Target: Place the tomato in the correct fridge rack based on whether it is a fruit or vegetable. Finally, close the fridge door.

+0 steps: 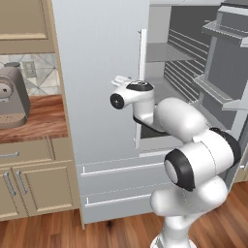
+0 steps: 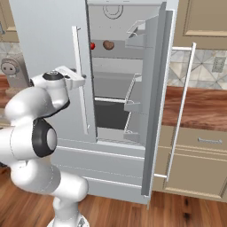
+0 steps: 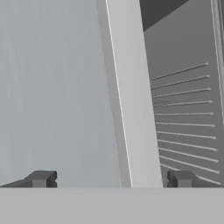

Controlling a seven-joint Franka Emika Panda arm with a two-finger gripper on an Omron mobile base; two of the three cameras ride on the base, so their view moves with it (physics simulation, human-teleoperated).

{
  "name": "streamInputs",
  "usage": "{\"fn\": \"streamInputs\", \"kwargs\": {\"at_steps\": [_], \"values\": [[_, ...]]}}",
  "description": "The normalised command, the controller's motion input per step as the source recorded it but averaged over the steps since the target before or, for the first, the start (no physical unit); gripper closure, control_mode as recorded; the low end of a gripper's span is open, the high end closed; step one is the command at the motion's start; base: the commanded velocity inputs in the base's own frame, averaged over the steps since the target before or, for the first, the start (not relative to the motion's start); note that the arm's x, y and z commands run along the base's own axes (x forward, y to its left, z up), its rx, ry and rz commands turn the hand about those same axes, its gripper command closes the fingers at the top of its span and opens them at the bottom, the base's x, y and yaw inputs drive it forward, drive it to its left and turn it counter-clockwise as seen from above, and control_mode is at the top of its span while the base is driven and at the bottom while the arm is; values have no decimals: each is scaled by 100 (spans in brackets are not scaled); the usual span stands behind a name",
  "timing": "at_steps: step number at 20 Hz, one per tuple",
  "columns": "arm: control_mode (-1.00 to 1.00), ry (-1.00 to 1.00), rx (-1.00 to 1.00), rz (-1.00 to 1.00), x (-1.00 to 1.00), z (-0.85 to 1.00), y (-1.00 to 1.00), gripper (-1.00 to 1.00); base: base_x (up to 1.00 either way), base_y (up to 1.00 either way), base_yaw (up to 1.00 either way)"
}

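Note:
The tomato (image 2: 92, 45), small and glossy red, rests on an upper rack inside the fridge, just left of a brown roundish lump (image 2: 108, 45). The fridge's right door (image 2: 155, 88) stands wide open, with its bins facing inward. My gripper (image 2: 73, 78) hovers well below the tomato, at the white vertical handle (image 2: 78, 66) of the closed left door. In the hand view the gripper (image 3: 111, 179) is open and holds nothing. The white handle bar (image 3: 131, 96) runs up between the two fingertips (image 3: 41, 178). In the left base view the gripper (image 1: 121, 80) sits beside that handle (image 1: 143, 58).
Ribbed fridge wall (image 3: 183, 113) shows to the right of the bar. Two freezer drawers (image 1: 111, 184) lie below the doors. A coffee machine (image 1: 12, 97) stands on the wooden counter at the left. The open door's long handle (image 2: 181, 111) juts out in front of the right-hand cabinets.

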Motion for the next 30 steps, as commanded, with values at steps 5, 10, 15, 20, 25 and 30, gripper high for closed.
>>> {"fn": "streamInputs", "kwargs": {"at_steps": [5, 10, 15, 20, 25, 30], "values": [[-100, -12, 0, 4, -26, 30, 0, -100, 0, 0, 0], [-100, -12, 0, 3, -53, 46, 0, -100, 0, 0, 0], [-100, -1, 4, 4, -92, 47, 0, -100, 0, 0, 0], [-100, 5, 7, 2, -100, 57, -1, -100, 0, 0, 0], [-100, 13, 8, 9, -100, 56, -12, -100, 0, 0, 0], [-100, 9, 3, 14, -100, 15, -16, -100, 0, 0, 0]]}}
